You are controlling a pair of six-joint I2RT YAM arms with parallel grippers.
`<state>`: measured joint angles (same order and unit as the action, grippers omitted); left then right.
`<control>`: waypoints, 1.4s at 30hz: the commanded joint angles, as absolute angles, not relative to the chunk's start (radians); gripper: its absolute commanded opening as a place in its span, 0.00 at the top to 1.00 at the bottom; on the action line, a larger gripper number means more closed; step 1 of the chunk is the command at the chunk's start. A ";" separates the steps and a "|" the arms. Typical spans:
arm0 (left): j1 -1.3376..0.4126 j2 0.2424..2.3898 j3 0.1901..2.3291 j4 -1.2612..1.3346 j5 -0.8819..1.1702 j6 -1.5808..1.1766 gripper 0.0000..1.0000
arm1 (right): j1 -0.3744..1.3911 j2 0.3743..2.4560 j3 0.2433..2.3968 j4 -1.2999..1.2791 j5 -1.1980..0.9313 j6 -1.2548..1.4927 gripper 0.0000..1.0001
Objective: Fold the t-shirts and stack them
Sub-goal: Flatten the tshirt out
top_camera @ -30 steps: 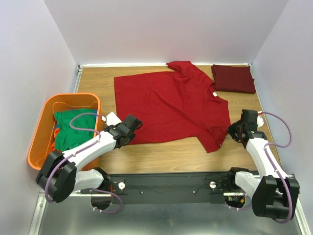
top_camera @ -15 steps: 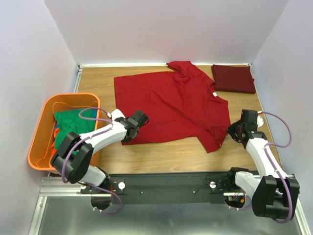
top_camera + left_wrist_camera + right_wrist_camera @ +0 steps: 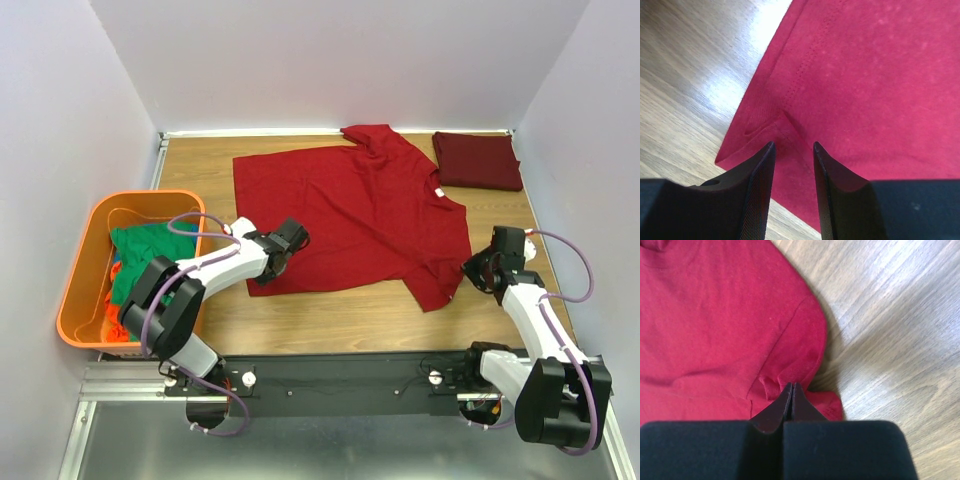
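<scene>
The nearest item was a bare metal sheet point(image 3: 350, 450), and a black mounting rail point(image 3: 340, 385) lay between it and the red t-shirt point(image 3: 350, 215). The table point(image 3: 330, 320) was light wood-grain board with a glossy finish, exposed on the near side of the red t-shirt.

The red t-shirt lay spread flat across the middle of the table, neck to the right and hem to the left.

The left gripper point(image 3: 792, 145) stood over the near hem corner of the red t-shirt. Its jaws were apart, with flat cloth visible in the gap between them.

The right gripper point(image 3: 791, 385) was at the near sleeve of the red t-shirt. Its jaws were pressed together, and a puckered fold of sleeve ran up to the tips, so it appeared to pinch the cloth.

An orange tub point(image 3: 150, 195) stood left of the red t-shirt, apart from it, and held a crumpled green t-shirt point(image 3: 145, 260).

A maroon t-shirt point(image 3: 478, 160) lay folded into a rectangle just beyond and right of the red t-shirt's collar.

Plain pale walls point(image 3: 340, 60) enclosed the table to the left, right and far side of the red t-shirt.
</scene>
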<state>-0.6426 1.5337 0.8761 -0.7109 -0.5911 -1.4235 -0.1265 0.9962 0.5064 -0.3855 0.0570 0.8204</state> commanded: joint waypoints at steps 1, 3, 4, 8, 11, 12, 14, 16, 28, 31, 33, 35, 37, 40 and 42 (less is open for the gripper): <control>-0.638 1.566 0.870 -0.732 -0.653 -1.459 0.55 | -0.130 0.996 0.485 -0.368 0.034 0.804 0.99; -0.638 1.588 0.870 -0.727 -0.652 -1.460 0.55 | -0.130 0.996 0.482 -0.365 0.029 0.801 0.99; -0.638 1.592 0.873 -0.726 -0.653 -1.462 0.55 | -0.130 0.996 0.482 -0.365 0.029 0.799 0.99; -0.637 1.609 0.868 -0.724 -0.650 -1.457 0.55 | -0.130 0.991 0.482 -0.364 0.021 0.796 0.99; -0.637 1.608 0.858 -0.713 -0.643 -1.453 0.56 | -0.132 0.988 0.480 -0.364 0.018 0.793 0.99; -0.637 1.608 0.854 -0.712 -0.640 -1.451 0.57 | -0.130 0.988 0.480 -0.364 0.015 0.795 0.99; -0.637 1.595 0.842 -0.712 -0.635 -1.451 0.62 | -0.132 0.986 0.479 -0.364 0.015 0.795 0.99; -0.637 1.572 0.833 -0.709 -0.629 -1.448 0.67 | -0.130 0.985 0.479 -0.364 0.017 0.793 0.99; -0.637 1.385 0.819 -0.755 -0.632 -1.411 0.94 | -0.130 0.968 0.492 -0.365 0.006 0.793 0.99; -0.637 1.324 0.815 -0.767 -0.632 -1.393 0.94 | -0.130 0.968 0.499 -0.365 0.006 0.795 0.99; -0.637 1.281 0.802 -0.776 -0.630 -1.390 0.94 | -0.132 0.971 0.502 -0.365 0.006 0.796 0.99; -0.637 1.250 0.788 -0.781 -0.630 -1.384 0.99 | -0.130 0.969 0.508 -0.367 -0.025 0.795 0.99; -0.637 1.206 0.779 -0.781 -0.630 -1.376 1.00 | -0.130 0.966 0.509 -0.367 -0.031 0.795 0.99; -0.637 1.154 0.764 -0.778 -0.629 -1.345 1.00 | -0.132 0.954 0.512 -0.367 -0.040 0.790 0.99; -0.637 1.131 0.755 -0.775 -0.626 -1.335 1.00 | -0.130 0.948 0.511 -0.368 -0.048 0.788 0.99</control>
